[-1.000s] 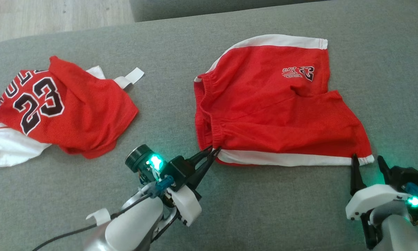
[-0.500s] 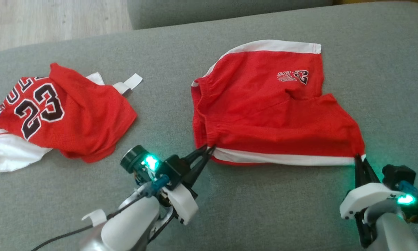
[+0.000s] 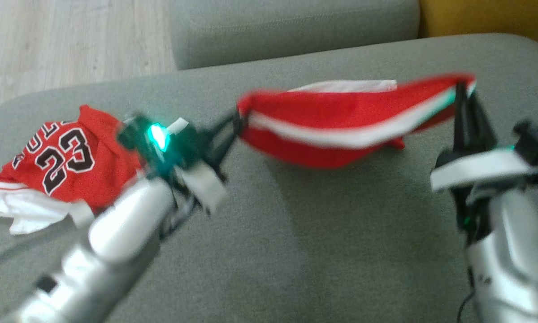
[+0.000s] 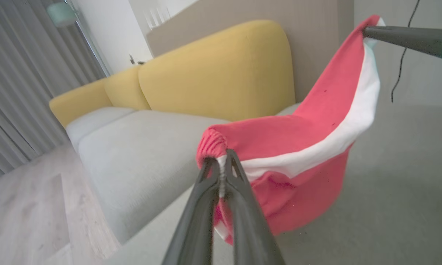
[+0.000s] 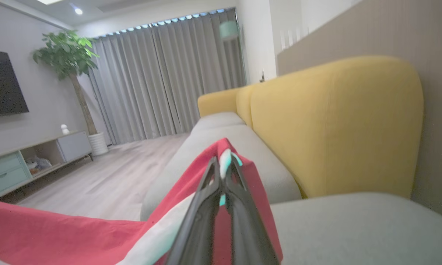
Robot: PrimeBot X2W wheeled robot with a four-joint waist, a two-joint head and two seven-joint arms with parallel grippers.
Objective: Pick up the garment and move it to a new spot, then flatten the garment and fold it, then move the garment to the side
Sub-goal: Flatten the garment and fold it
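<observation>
Left wrist view: left gripper (image 4: 221, 158) fingers pinched tight on the gathered elastic waistband corner of the red shorts (image 4: 302, 143), with cloth between the tips. Right wrist view: right gripper (image 5: 223, 162) fingers likewise clamped together, on a hem corner where the white side band (image 5: 162, 232) runs out.

Head view, motion-blurred: shorts hang stretched between the two grippers, above the grey sofa cushion (image 3: 296, 251). The right end is higher than the left and the middle sags. Cannot tell whether the lowest fold touches the cushion.

Further out, on the robot's left: red jersey (image 3: 67, 157) numbered 23 lies crumpled on the same cushion, on top of a white garment (image 3: 27, 215) and well apart from the shorts.

Containers, right wrist view: low cabinet (image 5: 7, 173) against the wall. Its open compartment (image 5: 40, 160) holds a pale bundle, too small to identify. White pot (image 5: 97, 143) on the floor just beside the cabinet holds a tall leafy plant (image 5: 64, 55). Yellow backrest (image 5: 335, 125) stands behind the grey seats.
</observation>
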